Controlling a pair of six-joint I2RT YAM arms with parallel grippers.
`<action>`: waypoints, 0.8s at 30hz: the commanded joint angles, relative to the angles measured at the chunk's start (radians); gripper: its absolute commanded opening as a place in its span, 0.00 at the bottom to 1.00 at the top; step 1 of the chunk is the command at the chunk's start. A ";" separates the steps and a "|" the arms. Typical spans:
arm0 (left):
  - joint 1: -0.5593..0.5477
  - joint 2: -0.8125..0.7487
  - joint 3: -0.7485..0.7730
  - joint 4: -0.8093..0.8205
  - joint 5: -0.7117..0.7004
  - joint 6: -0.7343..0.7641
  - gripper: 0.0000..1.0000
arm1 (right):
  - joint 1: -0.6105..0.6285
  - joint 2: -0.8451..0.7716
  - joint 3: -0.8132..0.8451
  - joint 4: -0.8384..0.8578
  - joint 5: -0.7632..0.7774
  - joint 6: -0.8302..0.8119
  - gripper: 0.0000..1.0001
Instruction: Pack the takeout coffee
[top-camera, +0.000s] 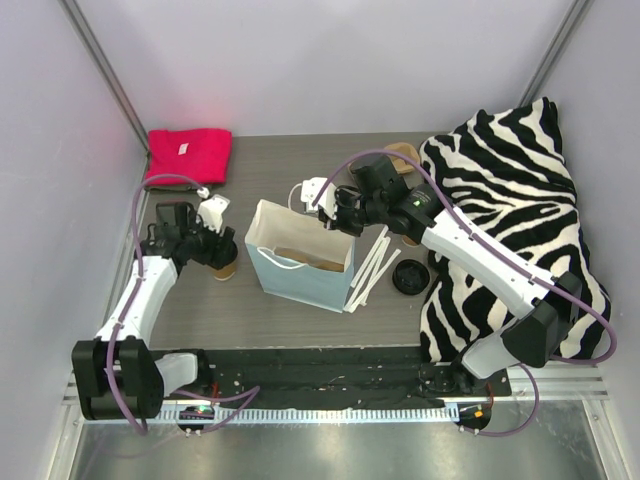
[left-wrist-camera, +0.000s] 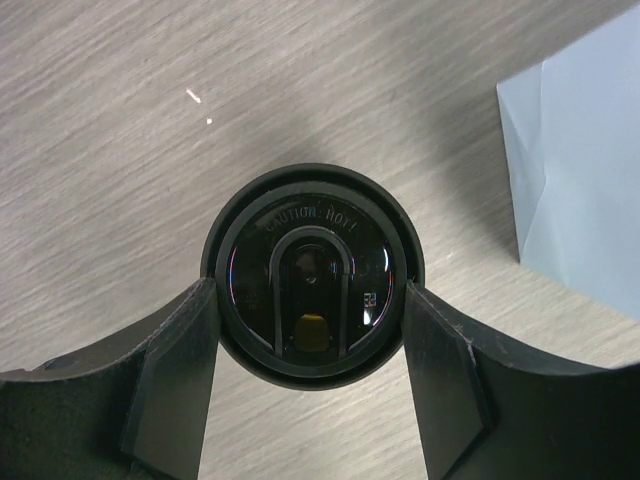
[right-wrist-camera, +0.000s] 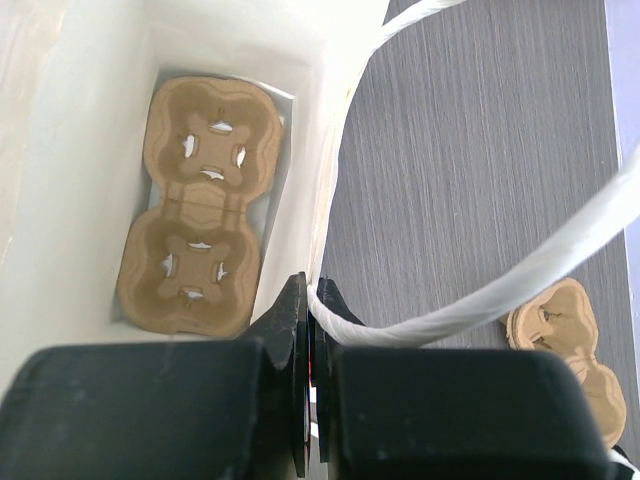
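Well, from above, the left claw (top-camera: 214, 244) sits over the takeout coffee (top-camera: 226, 267), which stands on the table (top-camera: 300, 165) just beside the light blue paper bag (top-camera: 300, 268). The right claw (top-camera: 335, 215) is at the bag's far rim, and off to its outer side lie white sticks (top-camera: 370, 265), a loose black lid (top-camera: 410, 277) and a zebra blanket (top-camera: 510, 190). Down the left wrist, the fingers (left-wrist-camera: 170, 385) bear on either side of the cup's own lid (left-wrist-camera: 312, 230), clasping it by the look. A paper cup is light but crushable, and that plastic lid looks slick and liable to pop, so I'd want the hold on the body under the rim, kept upright. From the right wrist, that claw is pressed together on the bag's edge by the white handle (right-wrist-camera: 520, 270). A pulp cup carrier (right-wrist-camera: 200, 210) lies inside below it, and the bag's wall is what the cup must clear.
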 joint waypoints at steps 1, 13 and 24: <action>0.014 -0.032 0.039 -0.093 0.008 0.065 0.61 | -0.002 -0.021 0.038 -0.003 0.000 -0.017 0.01; 0.024 0.014 0.088 -0.191 -0.017 0.104 0.77 | -0.004 -0.016 0.038 -0.003 -0.001 -0.021 0.01; 0.024 0.057 0.110 -0.242 -0.041 0.144 0.81 | -0.005 -0.016 0.035 -0.006 -0.004 -0.023 0.01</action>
